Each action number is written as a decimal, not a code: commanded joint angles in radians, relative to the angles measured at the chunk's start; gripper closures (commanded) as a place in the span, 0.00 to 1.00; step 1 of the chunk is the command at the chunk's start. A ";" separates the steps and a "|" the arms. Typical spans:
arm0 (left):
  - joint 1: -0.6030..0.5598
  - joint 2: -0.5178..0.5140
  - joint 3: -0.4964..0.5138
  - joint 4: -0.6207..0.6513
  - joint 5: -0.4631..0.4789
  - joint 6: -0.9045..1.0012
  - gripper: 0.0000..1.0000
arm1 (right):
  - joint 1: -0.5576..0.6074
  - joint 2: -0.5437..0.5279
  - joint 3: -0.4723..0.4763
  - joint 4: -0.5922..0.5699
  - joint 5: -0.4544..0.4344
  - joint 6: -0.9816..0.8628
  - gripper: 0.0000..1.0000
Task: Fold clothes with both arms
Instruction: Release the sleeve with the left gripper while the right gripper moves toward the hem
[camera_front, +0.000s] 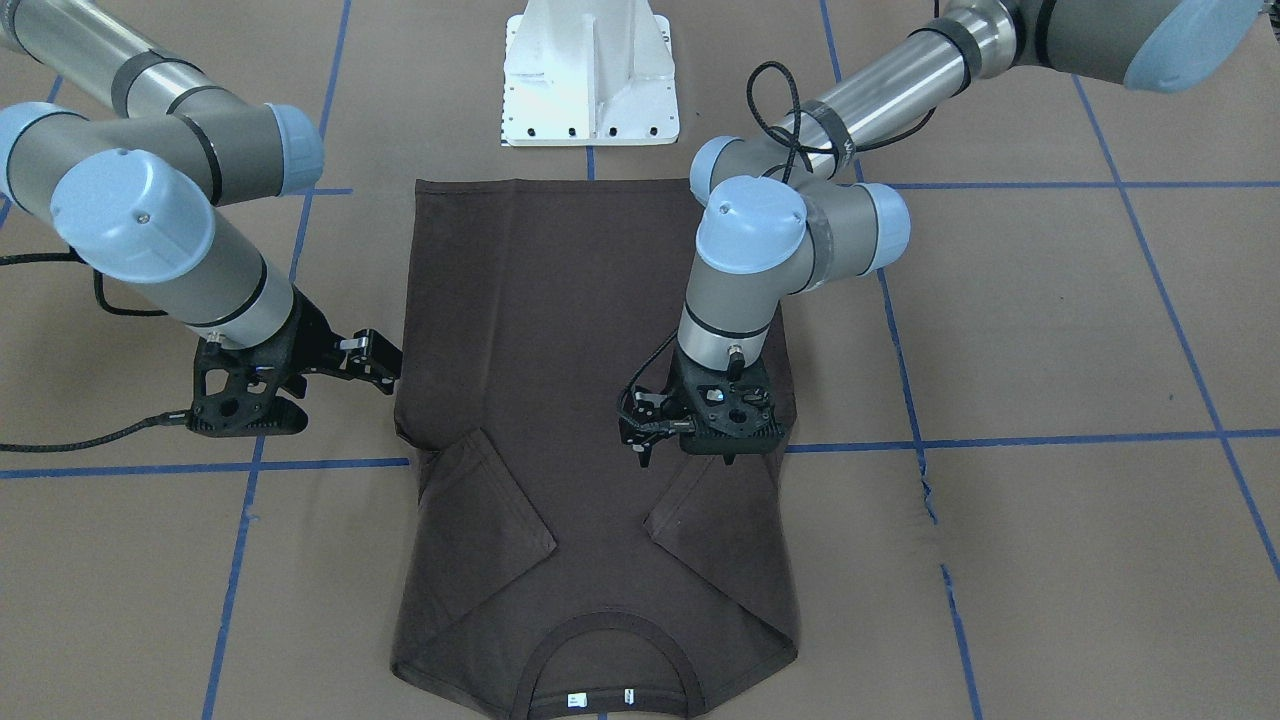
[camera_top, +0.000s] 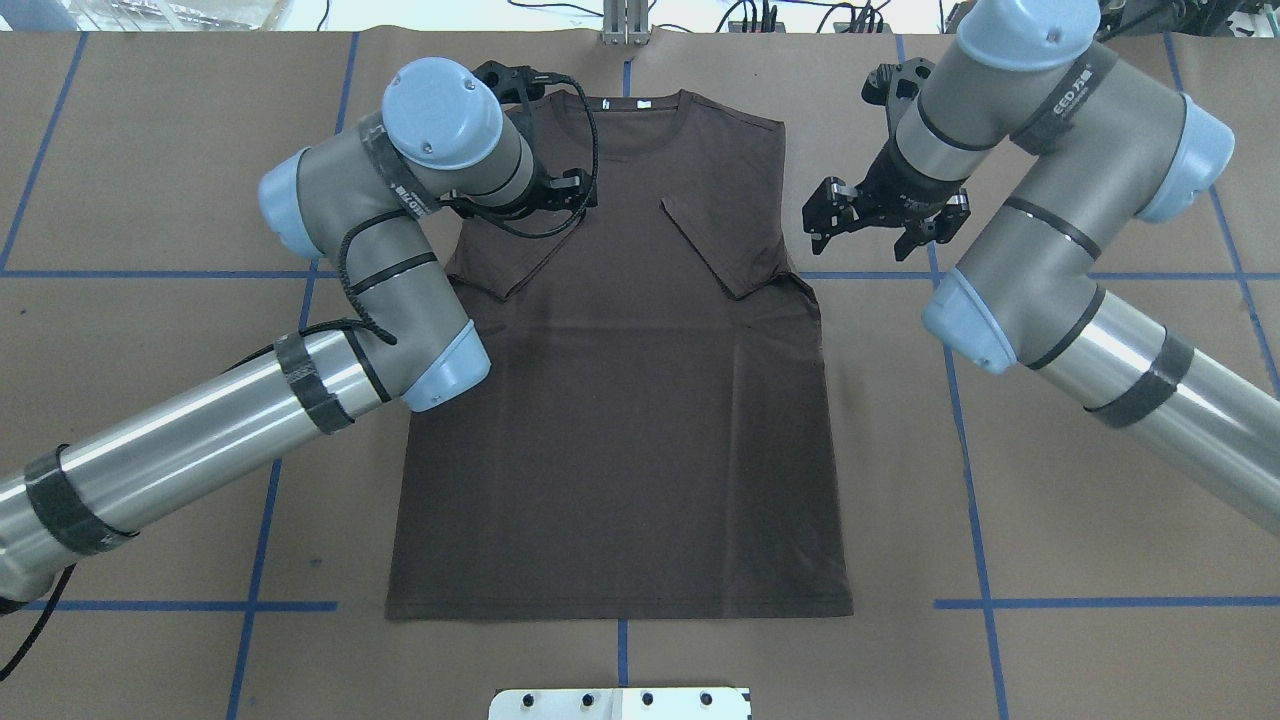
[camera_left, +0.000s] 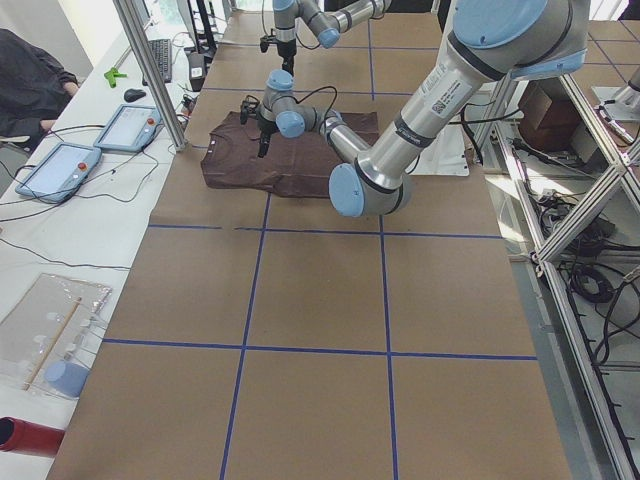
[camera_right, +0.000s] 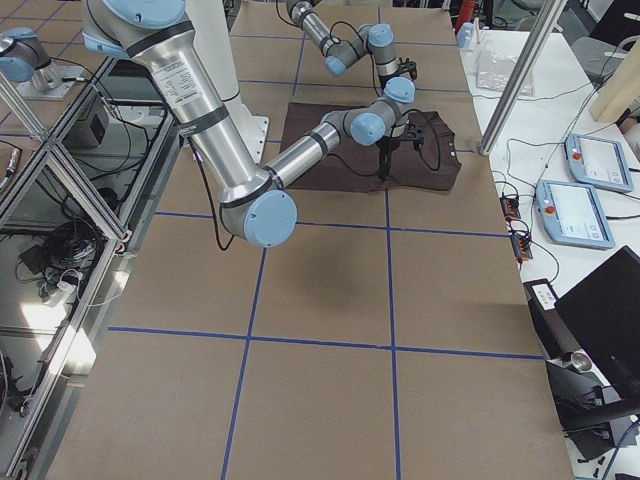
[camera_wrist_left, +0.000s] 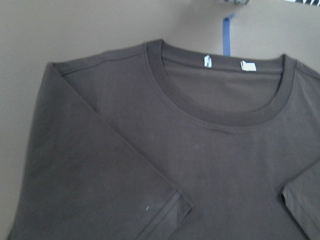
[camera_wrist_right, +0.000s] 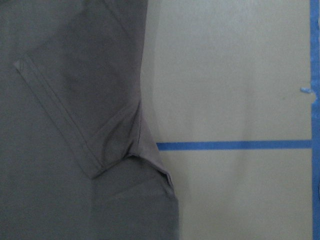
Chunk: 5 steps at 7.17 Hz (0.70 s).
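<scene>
T-shirt (camera_top: 620, 420) flat, sleeves folded in; your right gripper (camera_front: 388, 365) spread at its edge; left gripper (camera_front: 645, 445) above it, spread too

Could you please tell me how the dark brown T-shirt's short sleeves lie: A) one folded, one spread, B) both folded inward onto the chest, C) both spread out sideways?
B: the overhead view shows both sleeves of the dark brown T-shirt folded in over its chest.
</scene>
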 joint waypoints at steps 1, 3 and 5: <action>0.003 0.155 -0.289 0.185 -0.012 0.111 0.00 | -0.194 -0.170 0.254 0.000 -0.213 0.248 0.00; 0.007 0.270 -0.421 0.182 -0.014 0.112 0.00 | -0.429 -0.311 0.376 0.087 -0.399 0.478 0.00; 0.029 0.278 -0.421 0.185 -0.008 0.107 0.00 | -0.667 -0.359 0.380 0.152 -0.613 0.646 0.00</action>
